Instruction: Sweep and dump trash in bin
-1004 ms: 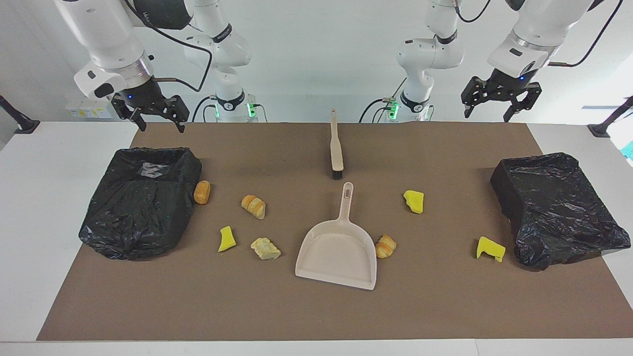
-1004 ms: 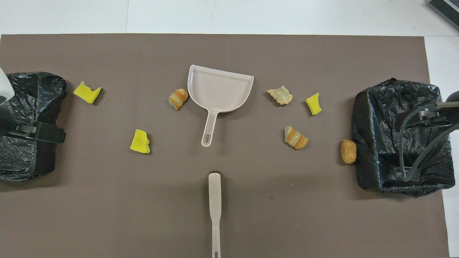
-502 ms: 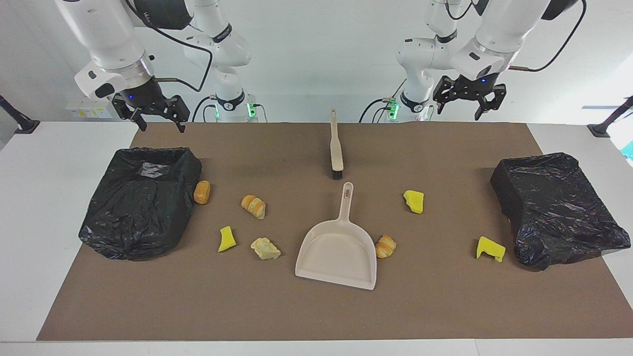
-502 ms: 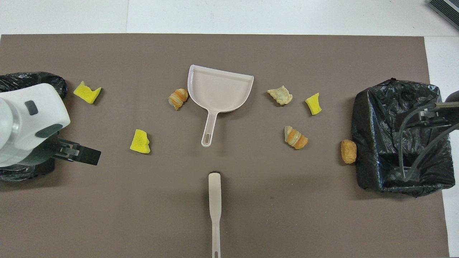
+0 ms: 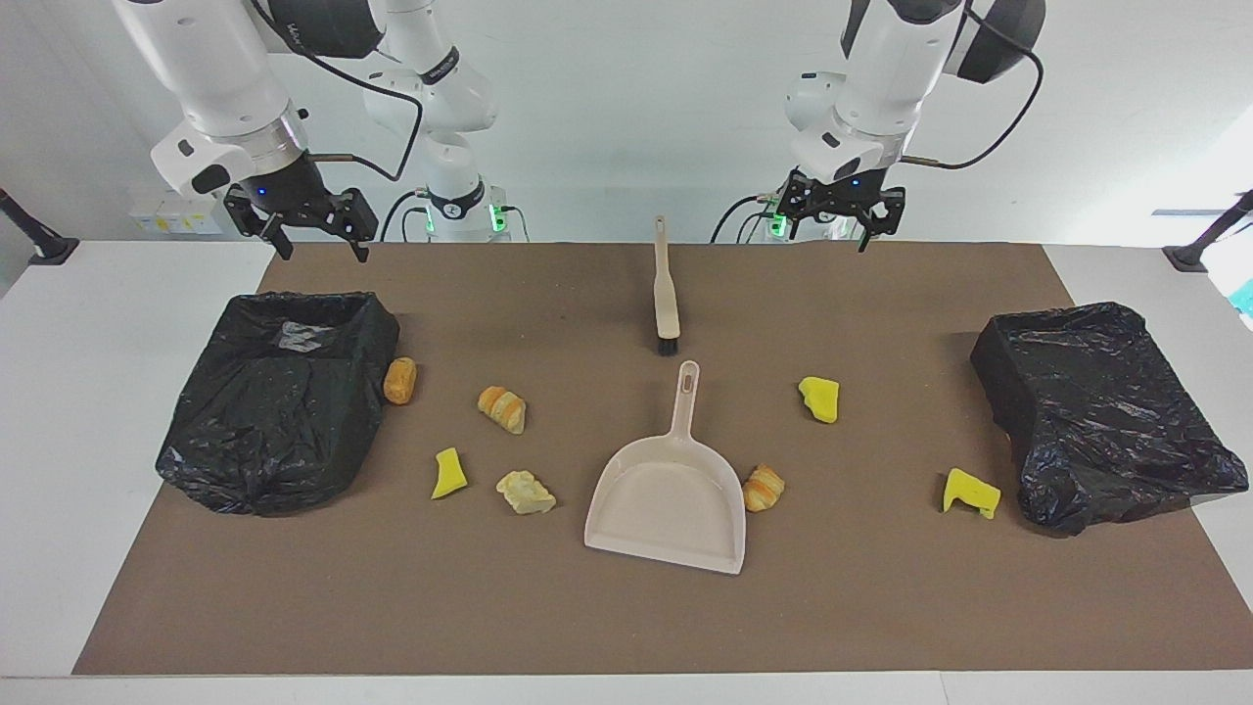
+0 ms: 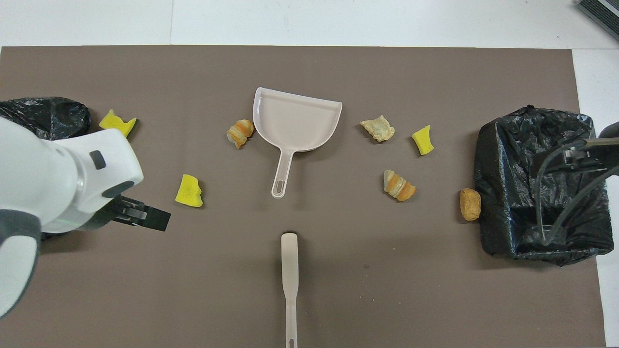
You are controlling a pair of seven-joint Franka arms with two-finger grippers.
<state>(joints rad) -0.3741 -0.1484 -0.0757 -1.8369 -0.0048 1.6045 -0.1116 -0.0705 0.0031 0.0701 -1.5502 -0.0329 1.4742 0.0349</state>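
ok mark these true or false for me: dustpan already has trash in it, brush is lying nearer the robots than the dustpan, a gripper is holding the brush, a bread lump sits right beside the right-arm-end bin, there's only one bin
1. The dustpan already has trash in it. False: its tray is bare; a pastry lump lies beside it on the mat.
2. The brush lies nearer the robots than the dustpan. True.
3. A gripper is holding the brush. False: the left gripper and the right gripper both hang in the air, holding nothing.
4. A bread lump sits right beside the bin at the right arm's end. True.
5. There is only one bin. False: a second black-bagged bin stands at the left arm's end.
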